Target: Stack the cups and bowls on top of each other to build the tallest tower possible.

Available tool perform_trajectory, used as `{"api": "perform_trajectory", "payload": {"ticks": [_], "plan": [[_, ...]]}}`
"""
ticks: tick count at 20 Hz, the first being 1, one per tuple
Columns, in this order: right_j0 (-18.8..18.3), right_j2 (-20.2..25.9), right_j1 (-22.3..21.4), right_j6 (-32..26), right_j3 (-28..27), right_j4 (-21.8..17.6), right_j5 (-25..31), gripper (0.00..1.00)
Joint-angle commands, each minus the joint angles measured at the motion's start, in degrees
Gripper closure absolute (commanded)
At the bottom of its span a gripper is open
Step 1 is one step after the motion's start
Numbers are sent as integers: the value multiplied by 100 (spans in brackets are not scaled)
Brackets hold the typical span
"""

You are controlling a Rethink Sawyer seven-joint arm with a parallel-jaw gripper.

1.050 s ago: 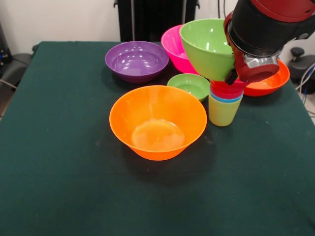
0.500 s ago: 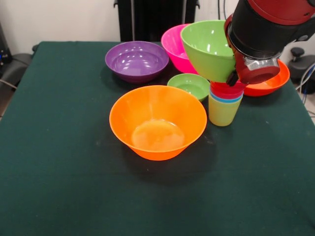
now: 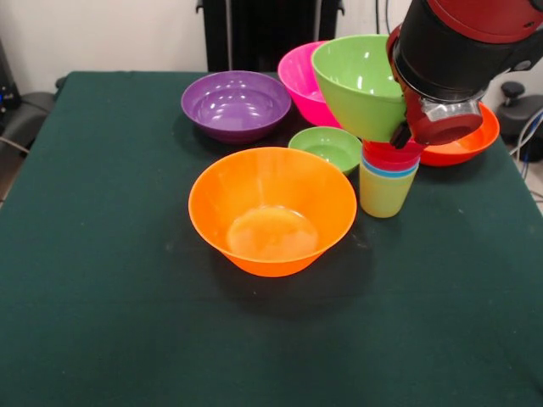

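The tower (image 3: 388, 174) stands right of centre: a yellow-green cup (image 3: 383, 195) lowest, a blue cup (image 3: 389, 170) and a red cup (image 3: 391, 156) nested in it. A lime green bowl (image 3: 356, 80) sits above the red cup, tilted with its mouth toward the left. My gripper (image 3: 405, 123) is at the bowl's right rim, mostly hidden by the red and black wrist. A big orange bowl (image 3: 271, 212) stands upright at the centre.
A small green bowl (image 3: 327, 147) sits between the orange bowl and the tower. A purple bowl (image 3: 236, 103) and a pink bowl (image 3: 297, 80) lie further back. A red-orange bowl (image 3: 465, 142) shows behind the wrist on the right.
The lime green bowl and the wrist have stayed in place over the cups. Everything else stays where it was.
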Motion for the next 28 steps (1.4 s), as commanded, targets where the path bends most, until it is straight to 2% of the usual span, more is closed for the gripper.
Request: {"api": "perform_trajectory", "payload": {"ticks": [1,28], "plan": [[2,694,110,538,165,-137,312,100],[399,766,58,902,537,-14,42,100]]}}
